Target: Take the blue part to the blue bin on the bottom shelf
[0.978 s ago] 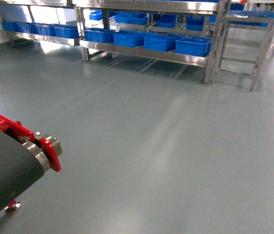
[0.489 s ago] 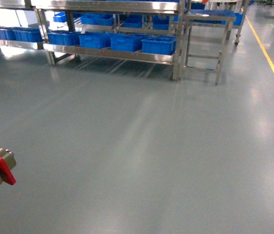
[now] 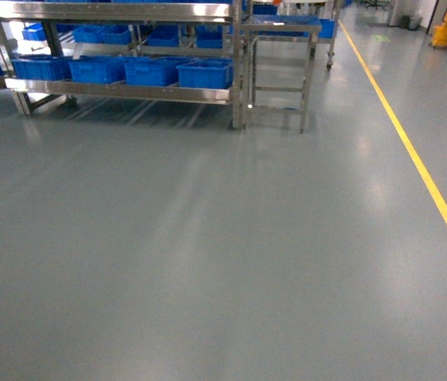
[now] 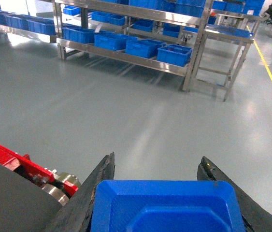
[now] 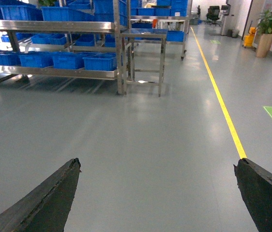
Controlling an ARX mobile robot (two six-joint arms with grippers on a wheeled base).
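Across the floor, part in hand

Between the left gripper's [image 4: 157,193] jaws sits the blue part [image 4: 167,208], a glossy moulded plastic piece with bevelled corners, clamped from both sides. Right gripper [image 5: 157,193] is spread wide, holding nothing. Pickup looks done. Still to do: cross the grey floor [image 3: 207,262] to the bottom shelf [image 3: 120,90], well apart, and drop the part into a blue bin [image 3: 205,74].

Blue bins [image 3: 152,71] sit in a row on the bottom shelf [image 3: 120,91].
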